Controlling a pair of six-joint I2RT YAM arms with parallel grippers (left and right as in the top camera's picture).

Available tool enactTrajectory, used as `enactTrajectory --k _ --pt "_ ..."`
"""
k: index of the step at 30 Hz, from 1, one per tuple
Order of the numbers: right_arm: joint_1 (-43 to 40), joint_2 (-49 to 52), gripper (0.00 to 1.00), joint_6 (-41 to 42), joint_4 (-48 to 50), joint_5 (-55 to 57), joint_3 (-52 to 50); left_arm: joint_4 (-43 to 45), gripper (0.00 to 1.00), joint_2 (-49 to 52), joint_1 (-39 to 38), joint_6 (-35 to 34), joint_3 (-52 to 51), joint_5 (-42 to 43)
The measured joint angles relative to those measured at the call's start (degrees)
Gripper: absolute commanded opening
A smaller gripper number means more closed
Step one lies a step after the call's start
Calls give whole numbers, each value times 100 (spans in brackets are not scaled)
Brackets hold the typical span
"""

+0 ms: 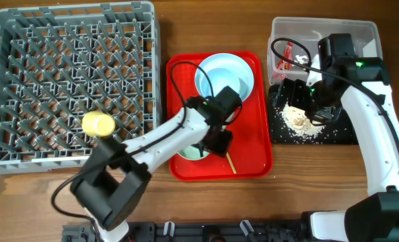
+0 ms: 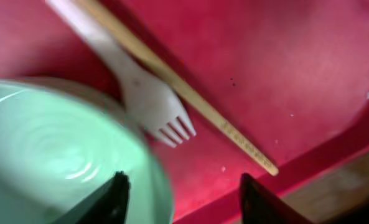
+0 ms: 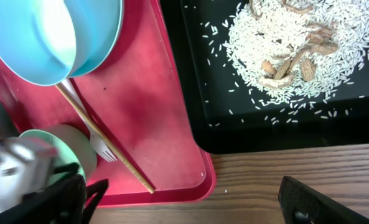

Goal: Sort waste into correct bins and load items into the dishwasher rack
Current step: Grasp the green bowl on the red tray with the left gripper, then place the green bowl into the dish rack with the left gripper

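A large square grey plastic rack (image 1: 71, 81) with upright pegs stood on the left part of the wooden desk (image 1: 320, 175). A small yellow cup (image 1: 97, 123) rested among the pegs near the front right corner of the rack. Beside the rack lay a flat red rectangular tray (image 1: 249, 161).

At the back of this tray was a round pale-blue bowl (image 1: 225, 77). At the front was a round pale-green bowl (image 2: 53, 155), mostly hidden under the left arm in the overhead view. Just beside the green bowl, on the red surface, lay a small white fork (image 2: 153, 106) and a thin wooden chopstick (image 2: 190, 96). The two were side by side and touching along the handle of the fork. The tip of the chopstick pointed to the front edge of the tray.

The left fingers (image 2: 116, 196) were apart and held nothing. One dark tip was over the inside of the green bowl and the other over the red tray, so the rim of the bowl was between them. I could not tell whether they touched it.

On the right side stood a clear plastic rectangular tub (image 1: 367, 33) with a small red wrapper (image 1: 288, 52) inside it. In front of the tub lay a shallow black rectangular tray (image 1: 340, 134). In it was a heap of white rice grains and beige food scraps (image 3: 296, 50), with loose grains scattered around the heap.

The right fingers (image 3: 308, 202) were wide apart and empty. In the right wrist view they were over the front edge of the red tray and the bare desk.
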Motion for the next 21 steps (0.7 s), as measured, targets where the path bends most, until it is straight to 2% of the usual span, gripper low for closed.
enactTrajectory --k 3,10,18,21 --pt "0 0 100 -4 0 44 0 22 22 184 -157 -2 0 -240" --pt "0 0 100 -24 -2 44 0 20 4 184 -157 7 0 -632" --pt "0 0 100 -26 -11 46 0 -118 4 160 -155 2 142 -1010" --pt "0 0 100 -26 -20 46 0 -459 4 -133 -61 15 678 -979"
